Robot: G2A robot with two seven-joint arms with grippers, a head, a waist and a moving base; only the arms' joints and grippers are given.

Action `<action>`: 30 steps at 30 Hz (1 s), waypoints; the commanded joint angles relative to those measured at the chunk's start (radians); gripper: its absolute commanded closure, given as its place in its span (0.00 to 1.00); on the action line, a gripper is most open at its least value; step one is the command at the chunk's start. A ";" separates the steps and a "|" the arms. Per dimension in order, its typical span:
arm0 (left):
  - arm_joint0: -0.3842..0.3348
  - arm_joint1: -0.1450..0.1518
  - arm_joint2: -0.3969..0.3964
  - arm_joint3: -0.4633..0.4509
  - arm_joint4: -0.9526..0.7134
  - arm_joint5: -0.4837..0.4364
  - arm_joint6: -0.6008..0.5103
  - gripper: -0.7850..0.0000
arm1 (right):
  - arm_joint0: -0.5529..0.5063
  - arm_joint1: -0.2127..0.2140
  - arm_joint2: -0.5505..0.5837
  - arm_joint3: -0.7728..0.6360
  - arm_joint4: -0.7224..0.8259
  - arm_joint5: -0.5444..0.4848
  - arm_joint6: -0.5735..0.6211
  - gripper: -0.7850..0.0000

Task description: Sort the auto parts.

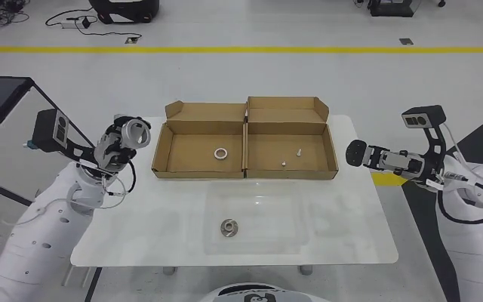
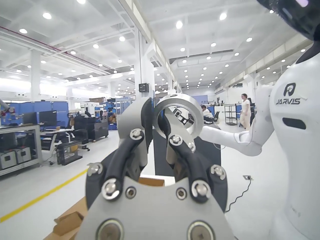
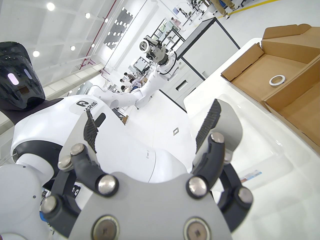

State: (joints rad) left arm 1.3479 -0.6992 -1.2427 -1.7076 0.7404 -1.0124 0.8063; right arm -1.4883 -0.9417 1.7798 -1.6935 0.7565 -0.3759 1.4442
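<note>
My left gripper (image 2: 157,121) is shut on a large metal ring (image 2: 178,114), held up in the air beside the table's left edge (image 1: 136,134). The same ring (image 3: 144,45) appears far off in the right wrist view. My right gripper (image 3: 152,123) stands open with nothing between its fingers, off the table's right edge (image 1: 355,153). Two open cardboard boxes sit side by side at the back. The left box (image 1: 167,147) holds a white ring (image 1: 220,154). The right box (image 1: 326,147) holds two small pale parts (image 1: 299,151). A metal flanged part (image 1: 229,226) lies in a clear tray (image 1: 294,204).
The white table (image 1: 151,234) has bare surface on both sides of the clear tray and along its front. A dark-framed stand (image 1: 19,90) is beyond the table's left side. The box lids (image 1: 287,109) are folded open toward the back.
</note>
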 commanded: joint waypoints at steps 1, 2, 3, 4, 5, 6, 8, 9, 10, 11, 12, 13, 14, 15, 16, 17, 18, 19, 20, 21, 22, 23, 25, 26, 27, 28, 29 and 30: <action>-0.001 -0.003 -0.002 -0.005 -0.012 0.000 0.001 1.00 | 0.000 0.000 0.000 0.000 0.000 0.000 0.000 0.00; 0.001 -0.005 0.001 -0.011 -0.025 0.000 0.001 1.00 | 0.000 0.000 0.000 0.000 0.000 0.000 0.000 0.00; -0.002 -0.006 0.000 -0.018 -0.023 0.000 0.001 1.00 | 0.000 0.000 0.000 0.000 0.000 0.000 0.000 0.00; -0.002 -0.007 -0.002 -0.015 -0.018 0.000 0.001 1.00 | 0.000 0.000 0.000 0.000 0.000 0.000 0.000 0.00; 0.001 -0.009 0.001 -0.018 -0.030 0.000 0.001 1.00 | 0.000 0.000 0.000 0.000 0.000 0.000 0.000 0.00; 0.000 -0.010 0.002 -0.024 -0.038 0.000 0.001 1.00 | 0.000 0.000 0.000 0.000 0.000 0.000 0.000 0.00; 0.001 -0.012 0.004 -0.028 -0.047 0.000 0.001 1.00 | 0.000 0.000 0.000 0.000 0.000 0.000 0.000 0.00; 0.000 -0.013 0.003 -0.031 -0.051 0.000 0.001 1.00 | 0.000 0.000 0.000 0.000 0.000 0.000 0.000 0.00; 0.000 -0.014 0.003 -0.033 -0.054 0.000 0.001 1.00 | 0.000 0.000 0.000 0.000 0.000 0.000 0.000 0.00; 0.000 -0.015 0.005 -0.042 -0.067 0.000 0.001 1.00 | 0.000 0.000 0.000 0.000 0.000 0.000 0.000 0.00; 0.000 -0.017 0.006 -0.050 -0.086 0.000 0.001 1.00 | 0.000 0.000 0.000 0.000 0.000 0.000 0.000 0.00; 0.000 -0.018 0.006 -0.054 -0.101 0.000 0.001 1.00 | 0.000 0.000 0.000 0.000 0.000 0.000 0.000 0.00; 0.000 -0.020 0.005 -0.063 -0.118 0.000 0.001 1.00 | 0.000 0.000 0.000 0.000 0.000 0.000 0.000 0.00; 0.001 -0.021 0.005 -0.069 -0.135 0.000 0.001 1.00 | 0.000 0.000 0.000 0.000 0.000 0.000 0.000 0.00; 0.001 -0.022 0.004 -0.075 -0.146 0.000 0.001 1.00 | 0.000 0.000 0.000 0.000 0.000 0.000 0.000 0.00; 0.000 -0.023 0.003 -0.085 -0.161 0.000 0.002 1.00 | 0.000 0.000 0.000 0.000 0.000 0.000 0.000 0.00; 0.001 -0.025 0.002 -0.097 -0.179 0.000 0.002 1.00 | 0.000 0.000 0.000 0.000 0.000 0.000 0.000 0.00; 0.002 -0.026 0.000 -0.107 -0.192 0.000 0.002 1.00 | 0.000 0.000 0.000 0.000 0.000 0.000 0.000 0.00; 0.003 -0.027 -0.004 -0.111 -0.201 0.000 0.002 1.00 | 0.000 0.000 0.000 0.000 0.000 0.000 0.000 0.00; 0.006 -0.027 -0.006 -0.116 -0.203 0.000 0.001 1.00 | 0.000 0.000 0.000 0.000 0.000 0.000 0.000 0.00; 0.007 -0.028 -0.008 -0.122 -0.203 0.000 0.001 1.00 | 0.000 0.000 0.000 0.000 0.000 0.000 0.000 0.00; 0.010 -0.028 -0.009 -0.125 -0.204 0.000 0.001 1.00 | 0.000 0.000 0.000 0.000 0.000 0.000 0.000 0.00; 0.013 -0.029 -0.012 -0.134 -0.202 0.000 0.002 1.00 | 0.000 0.000 0.000 0.000 0.000 0.000 0.000 0.00; 0.015 -0.030 -0.013 -0.138 -0.201 0.000 0.002 1.00 | 0.000 0.000 0.000 0.000 0.000 0.000 0.000 0.00; 0.017 -0.030 -0.014 -0.140 -0.199 0.000 0.001 1.00 | 0.000 0.000 0.000 0.000 0.000 0.000 0.000 0.00; 0.019 -0.031 -0.015 -0.140 -0.197 0.000 0.001 1.00 | 0.000 0.000 0.000 0.000 0.000 0.000 0.000 0.00; 0.021 -0.031 -0.016 -0.140 -0.194 0.000 0.001 1.00 | 0.000 0.000 0.000 0.000 0.000 0.000 0.000 0.00; 0.023 -0.031 -0.016 -0.134 -0.187 0.000 0.001 1.00 | 0.000 0.000 0.000 0.000 0.000 0.000 0.000 0.00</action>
State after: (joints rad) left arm 1.3690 -0.7302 -1.2584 -1.8464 0.5473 -1.0123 0.8079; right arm -1.4883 -0.9417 1.7798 -1.6935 0.7565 -0.3759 1.4442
